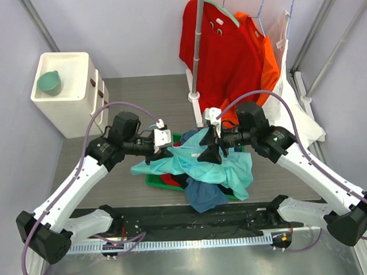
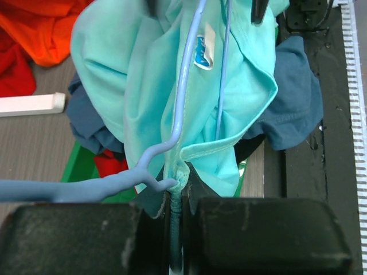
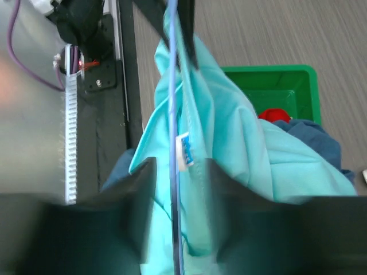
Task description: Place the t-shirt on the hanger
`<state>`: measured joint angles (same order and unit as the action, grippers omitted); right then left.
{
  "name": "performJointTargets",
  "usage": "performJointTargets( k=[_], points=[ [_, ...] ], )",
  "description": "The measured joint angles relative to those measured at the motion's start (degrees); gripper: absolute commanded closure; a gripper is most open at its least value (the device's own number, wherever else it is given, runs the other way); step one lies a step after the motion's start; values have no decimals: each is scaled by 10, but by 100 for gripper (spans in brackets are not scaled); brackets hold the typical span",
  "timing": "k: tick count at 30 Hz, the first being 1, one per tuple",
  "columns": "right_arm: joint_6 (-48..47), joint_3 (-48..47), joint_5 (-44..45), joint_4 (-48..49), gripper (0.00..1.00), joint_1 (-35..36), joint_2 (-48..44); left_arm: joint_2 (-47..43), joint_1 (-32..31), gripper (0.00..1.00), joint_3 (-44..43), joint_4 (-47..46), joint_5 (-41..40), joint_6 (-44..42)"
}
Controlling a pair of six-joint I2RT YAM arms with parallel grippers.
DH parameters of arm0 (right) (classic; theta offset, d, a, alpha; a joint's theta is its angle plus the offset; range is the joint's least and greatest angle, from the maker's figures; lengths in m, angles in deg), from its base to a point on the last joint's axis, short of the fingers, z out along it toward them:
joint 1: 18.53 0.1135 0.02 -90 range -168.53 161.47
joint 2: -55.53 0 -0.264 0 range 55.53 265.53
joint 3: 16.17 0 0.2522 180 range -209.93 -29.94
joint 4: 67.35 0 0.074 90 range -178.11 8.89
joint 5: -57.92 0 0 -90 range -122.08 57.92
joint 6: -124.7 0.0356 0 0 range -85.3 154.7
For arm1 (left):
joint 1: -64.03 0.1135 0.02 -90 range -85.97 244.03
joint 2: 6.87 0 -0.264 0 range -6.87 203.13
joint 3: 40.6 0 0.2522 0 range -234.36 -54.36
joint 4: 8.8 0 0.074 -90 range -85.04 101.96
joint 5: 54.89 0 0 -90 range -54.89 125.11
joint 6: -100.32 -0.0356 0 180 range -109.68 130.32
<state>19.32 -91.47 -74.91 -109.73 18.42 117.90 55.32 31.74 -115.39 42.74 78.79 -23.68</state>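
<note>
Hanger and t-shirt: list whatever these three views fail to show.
1. Hanger shoulders: in the top view, buried in t-shirt folds.
2. Hanger's near end: runs off the left edge of the left wrist view.
3. Right gripper fingers: blurred close to the lens in the right wrist view, so contact with the wire is unclear.
4. Neck label print: too small to read.
5. Green bin contents: mostly covered by clothes.

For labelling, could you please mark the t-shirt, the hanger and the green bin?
t-shirt point(image 2: 109, 69): left wrist view, folded body fabric.
hanger point(image 2: 184, 86): left wrist view, thicker wire arm.
green bin point(image 3: 269, 73): right wrist view, top rim.
</note>
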Motion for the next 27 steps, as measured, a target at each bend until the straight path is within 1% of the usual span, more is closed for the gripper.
performJointTargets(
  k=[1, 3, 7, 8, 9, 11, 13, 16, 21, 27],
  points=[
    [5, -7, 8, -4, 1, 1, 2, -3, -1, 100, 4, -2, 0, 2],
    [19, -39, 41, -21, 0, 3, 3, -14, -4, 100, 20, -3, -1, 0],
    [75, -99, 111, -56, 0, 2, -1, -49, -6, 100, 48, 4, -1, -18],
    [89, -107, 128, -63, 2, 0, -8, -56, -6, 100, 50, 6, 0, -26],
    [99, -113, 142, -71, 9, -2, -14, -61, -6, 100, 50, 8, 1, -34],
    [115, -126, 176, -91, 15, -6, -24, -67, -6, 100, 50, 10, 2, -51],
    [126, -143, 198, -113, 19, -9, -22, -70, -8, 100, 50, 13, 3, -69],
    [136, -164, 210, -146, 19, -10, 4, -69, -18, 100, 50, 17, 0, -88],
    [135, -150, 232, -207, 19, -9, 38, -68, -36, 100, 50, 20, -9, -102],
    [94, -154, 237, -277, 19, 16, 53, -68, -40, 100, 50, 20, -17, -102]
  ],
)
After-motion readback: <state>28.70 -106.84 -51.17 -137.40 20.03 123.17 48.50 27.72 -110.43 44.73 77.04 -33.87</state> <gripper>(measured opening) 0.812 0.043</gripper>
